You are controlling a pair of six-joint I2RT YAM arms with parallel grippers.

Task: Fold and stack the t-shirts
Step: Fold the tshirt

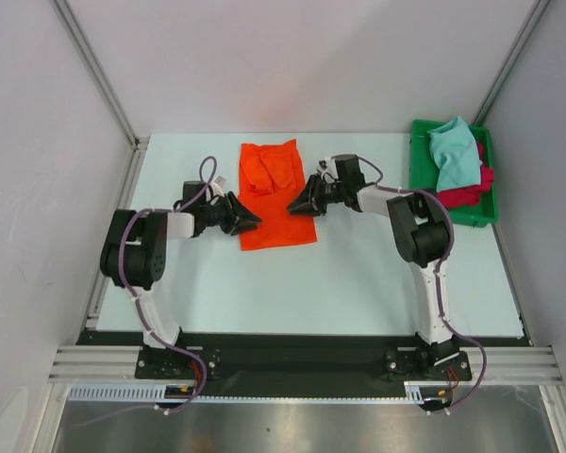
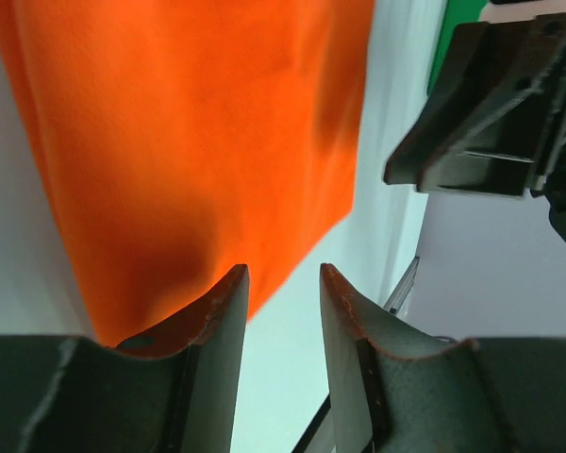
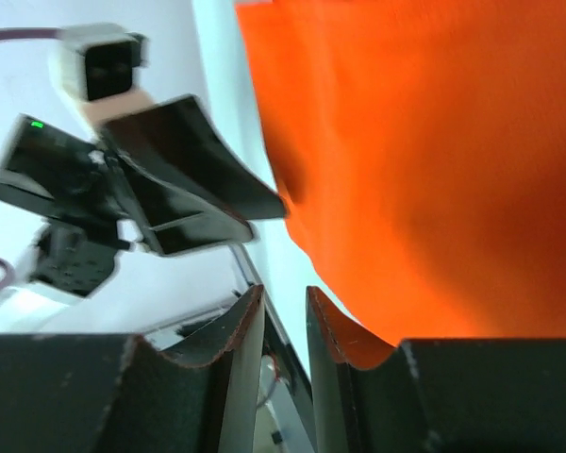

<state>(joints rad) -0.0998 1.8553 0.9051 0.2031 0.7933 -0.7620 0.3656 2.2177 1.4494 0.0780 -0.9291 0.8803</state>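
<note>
- The left tool (image 2: pixel 281 304) has its two fingers (image 2: pixel 223 316) a little apart. Bare table (image 1: pixel 358 283) shows in the gap and nothing is held between them.
- In the overhead view this tool points to the right. Its tip is at the left edge of the orange t-shirt (image 1: pixel 278 212), near that shirt's near end.
- The right tool (image 3: pixel 284 316) shows only a narrow slit between its fingers (image 3: pixel 332 330), and no cloth sits in the slit.
- From above it points to the left, with its tip over the right edge of the orange t-shirt, slightly farther from the bases than the left tool.
- The two tools face each other across the shirt's width and do not touch.
- The orange t-shirt lies flat on the table between them as a long strip running from the far side toward the bases. A bunched, doubled layer lies on its far half.
- Well to the right, at the far right corner of the table, stands a green tray (image 1: pixel 486 215).
- The teal t-shirt (image 1: pixel 453 156) lies crumpled in the tray, on top of the red t-shirt (image 1: pixel 467 195).
</note>
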